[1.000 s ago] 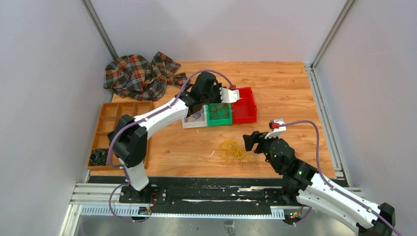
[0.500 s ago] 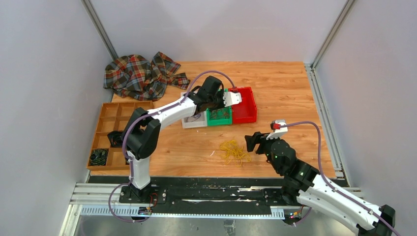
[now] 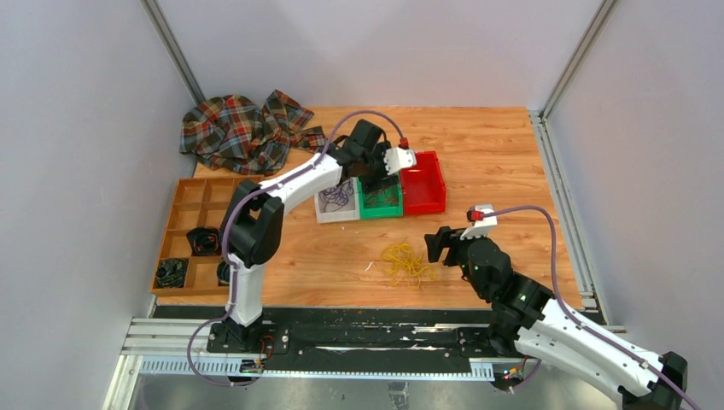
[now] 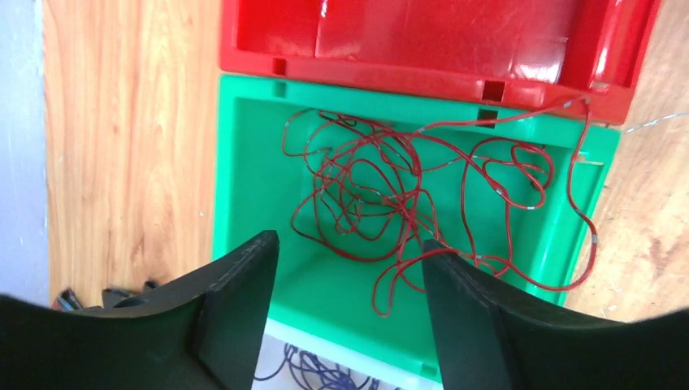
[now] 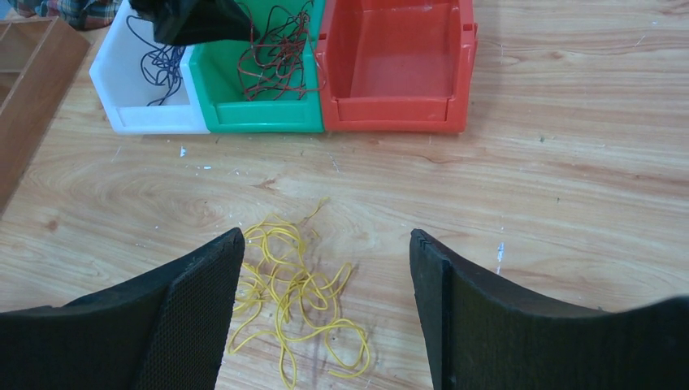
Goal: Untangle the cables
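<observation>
— Where have the cables ended up?
— In three lots, by colour. The dark red cables (image 4: pixel 382 195) lie in the green bin (image 4: pixel 244 106). They are a loose snarl of hair-thin loops crossing one another, densest toward the middle. One long loop drapes over the bin's rim on one side.
— And the others?
— The purple cables (image 5: pixel 162 58) sit in the white bin (image 5: pixel 150 120), which touches the green one. Only a few dark curls show, partly hidden by the left arm (image 3: pixel 290 184). The yellow cables (image 5: pixel 292 305) lie on the tabletop (image 5: pixel 569 203), apart from the bins. They form a flat scribble of overlapping loops with a few strands trailing out.
— The red bin (image 5: pixel 394 114)?
— Touching the green bin on its other side.
— How do the jaws stand?
— The left jaws hang released above the green bin, spread wide, gripping nothing. The right jaws are released too, spread above the yellow cables, nothing between them.
</observation>
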Available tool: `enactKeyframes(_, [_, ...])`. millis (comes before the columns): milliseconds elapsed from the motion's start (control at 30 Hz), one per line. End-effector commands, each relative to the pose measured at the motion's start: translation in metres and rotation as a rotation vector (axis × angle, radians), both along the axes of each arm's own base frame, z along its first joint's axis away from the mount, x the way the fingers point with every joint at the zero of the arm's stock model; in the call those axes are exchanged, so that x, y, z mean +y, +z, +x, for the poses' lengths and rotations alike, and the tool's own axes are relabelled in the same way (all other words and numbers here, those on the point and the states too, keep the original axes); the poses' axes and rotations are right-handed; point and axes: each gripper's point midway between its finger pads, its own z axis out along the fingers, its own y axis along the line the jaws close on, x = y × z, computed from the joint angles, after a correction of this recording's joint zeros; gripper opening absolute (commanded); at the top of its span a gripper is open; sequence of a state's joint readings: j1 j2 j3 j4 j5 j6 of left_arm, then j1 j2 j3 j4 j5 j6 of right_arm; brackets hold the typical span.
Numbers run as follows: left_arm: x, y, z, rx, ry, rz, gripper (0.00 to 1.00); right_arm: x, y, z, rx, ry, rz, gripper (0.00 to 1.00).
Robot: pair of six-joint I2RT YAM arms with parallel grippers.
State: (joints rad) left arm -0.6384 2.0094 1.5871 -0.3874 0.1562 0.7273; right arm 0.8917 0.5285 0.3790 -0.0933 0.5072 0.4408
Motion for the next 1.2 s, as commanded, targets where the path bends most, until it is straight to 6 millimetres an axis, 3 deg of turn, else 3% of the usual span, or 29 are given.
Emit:
enactKeyframes(0, [0.001,0.040,-0.011,0.094,-0.031,-0.071,0.72,-0.005,0.011,0.002,0.000,-0.024,-0.003,0.74])
enactKeyframes(200, [0.008,0.088,-0.031,0.148,-0.072,-0.137,0.75,-0.001,0.005,0.000,0.039,-0.008,-0.015,0.75])
enactKeyframes(367, [0.020,0.112,-0.075,0.255,-0.084,-0.170,0.82,0.013,-0.016,-0.006,0.126,0.054,-0.031,0.75])
enactKeyframes(467, [0.031,0.116,-0.106,0.320,-0.082,-0.186,0.86,0.024,-0.034,-0.009,0.191,0.097,-0.044,0.74])
enactKeyframes(633, [0.051,0.106,-0.156,0.399,-0.108,-0.202,0.88,0.045,-0.060,-0.014,0.282,0.184,-0.043,0.68])
enactKeyframes(767, [0.065,0.100,-0.172,0.420,-0.062,-0.190,0.90,0.059,-0.079,-0.023,0.366,0.265,-0.047,0.64])
enactKeyframes(1000, [0.090,0.099,-0.167,0.386,0.068,-0.108,0.95,0.068,-0.115,-0.037,0.504,0.323,-0.085,0.42])
enactKeyframes(1067, [0.094,0.101,-0.167,0.387,0.096,-0.091,0.96,0.070,-0.117,-0.038,0.518,0.336,-0.095,0.28])
enactKeyframes(1167, [0.097,0.107,-0.168,0.375,0.105,-0.094,0.96,0.073,-0.100,-0.034,0.497,0.353,-0.108,0.07])
